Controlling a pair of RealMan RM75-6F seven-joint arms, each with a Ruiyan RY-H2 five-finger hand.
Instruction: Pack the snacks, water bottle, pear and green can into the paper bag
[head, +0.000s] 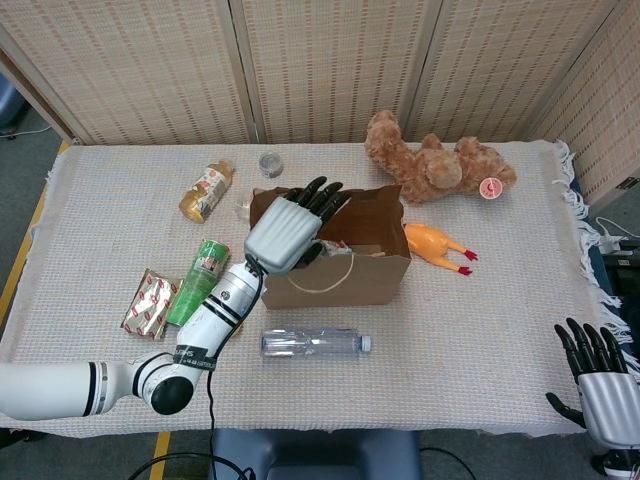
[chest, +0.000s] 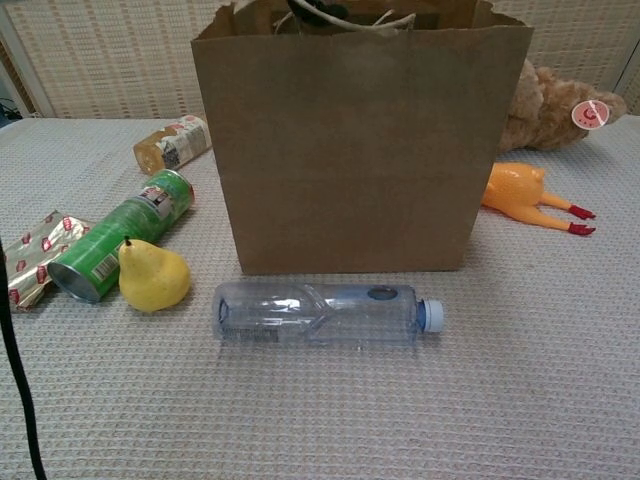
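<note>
The table (head: 480, 330) carries a woven cloth with a fringed right edge; its near right part is bare. The paper bag (chest: 360, 140) stands upright at centre, mouth open, with a snack packet (head: 355, 247) visible inside. The left hand (head: 290, 228) hovers over the bag's left rim, fingers spread, holding nothing. The right hand (head: 598, 385) sits off the table's near right corner, fingers apart and empty. The teddy bear (head: 435, 165) lies behind the bag's right corner, close to the bag. The water bottle (chest: 320, 313) lies on its side just in front of the bag. The green can (chest: 120, 233) lies left of the bag, the pear (chest: 152, 276) touching it. A foil snack (chest: 35, 255) lies beside the can; an amber bottle lies further back. A rubber chicken (head: 438, 245) rests by the bag's right side
</note>
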